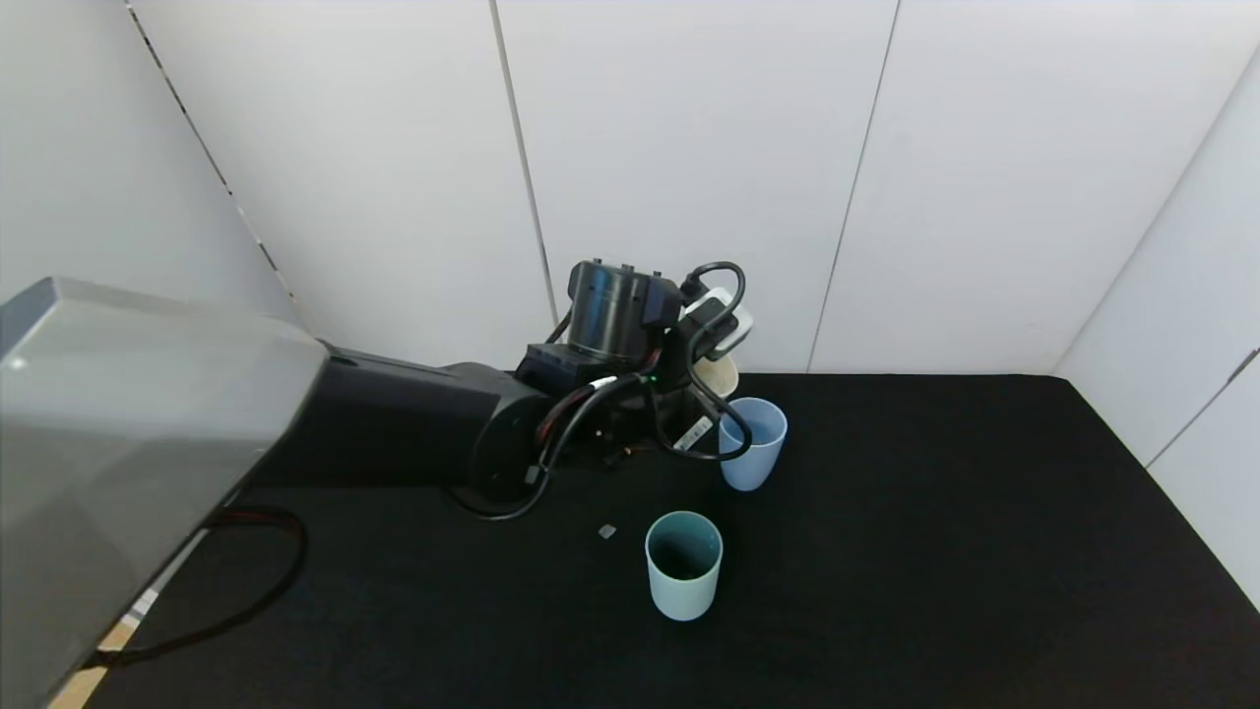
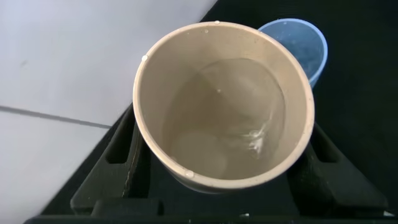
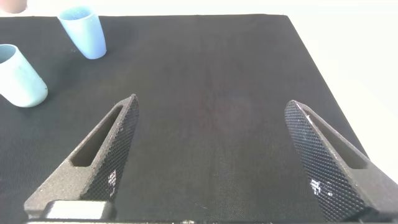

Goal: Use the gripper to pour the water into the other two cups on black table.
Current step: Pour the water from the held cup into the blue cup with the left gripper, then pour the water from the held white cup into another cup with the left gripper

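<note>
Left gripper [image 2: 224,165] clamps beige cup [image 2: 222,106], seemingly tilted, beside blue cup [image 2: 298,43].

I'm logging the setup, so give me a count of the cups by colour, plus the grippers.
Beige cream plastic tumbler, holding water, gripped by the left gripper: 1
Periwinkle blue plastic tumbler: 1
Pale teal plastic tumbler: 1
Grippers, including the open right gripper above the black table: 2
Total: 3 cups, 2 grippers.

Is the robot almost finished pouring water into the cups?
Not yet. The left gripper holds the beige cup, with water inside, beside the blue cup. The teal cup awaits; I can't tell whether either has water. The right gripper hangs open, idle.
</note>
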`<state>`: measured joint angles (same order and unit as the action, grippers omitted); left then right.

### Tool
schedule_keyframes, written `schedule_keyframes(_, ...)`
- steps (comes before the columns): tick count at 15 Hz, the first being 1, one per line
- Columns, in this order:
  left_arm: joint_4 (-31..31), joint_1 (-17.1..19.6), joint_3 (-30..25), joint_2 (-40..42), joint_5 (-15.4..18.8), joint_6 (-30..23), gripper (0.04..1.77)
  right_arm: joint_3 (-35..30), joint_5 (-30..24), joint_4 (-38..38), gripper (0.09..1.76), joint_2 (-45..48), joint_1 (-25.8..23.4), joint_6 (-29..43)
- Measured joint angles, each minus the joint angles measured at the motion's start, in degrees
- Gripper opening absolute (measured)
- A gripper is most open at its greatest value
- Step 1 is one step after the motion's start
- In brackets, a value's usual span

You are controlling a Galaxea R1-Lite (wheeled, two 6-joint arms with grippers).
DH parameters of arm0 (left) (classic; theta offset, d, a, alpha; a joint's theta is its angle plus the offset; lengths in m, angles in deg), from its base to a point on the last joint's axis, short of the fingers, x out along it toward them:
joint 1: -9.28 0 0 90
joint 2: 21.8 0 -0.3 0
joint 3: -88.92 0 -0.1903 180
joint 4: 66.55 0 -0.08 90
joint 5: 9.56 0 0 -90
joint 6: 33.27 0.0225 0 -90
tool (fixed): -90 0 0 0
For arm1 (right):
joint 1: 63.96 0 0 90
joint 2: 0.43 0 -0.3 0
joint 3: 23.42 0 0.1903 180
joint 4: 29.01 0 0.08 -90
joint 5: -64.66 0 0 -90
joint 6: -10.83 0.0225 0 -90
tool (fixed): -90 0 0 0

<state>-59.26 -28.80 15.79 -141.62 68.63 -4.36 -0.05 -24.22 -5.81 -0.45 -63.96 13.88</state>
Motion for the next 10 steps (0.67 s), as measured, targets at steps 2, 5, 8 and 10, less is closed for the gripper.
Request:
schedule_keyframes(2, -3.7, 0.8, -5.2, 2.8, 1.0, -1.3, 1.22, 0.0, 0.0, 0.0, 1.71, 0.0, 0.0, 0.0)
schedule_keyframes(5, -8.6, 1.5, -12.6, 6.3, 2.5, -4.2, 1.22, 0.0, 0.0, 0.0, 1.71, 0.0, 0.0, 0.0)
schedule_keyframes(8, -14.2, 1.7, -18.6, 8.5, 3.6, -6.7, 1.22, 0.0, 0.0, 0.0, 1.71, 0.0, 0.0, 0.0)
schedule_keyframes(10, -17.2, 1.7, -22.5, 9.5, 4.4, -7.8, 1.22, 0.0, 0.0, 0.0, 1.71, 0.0, 0.0, 0.0)
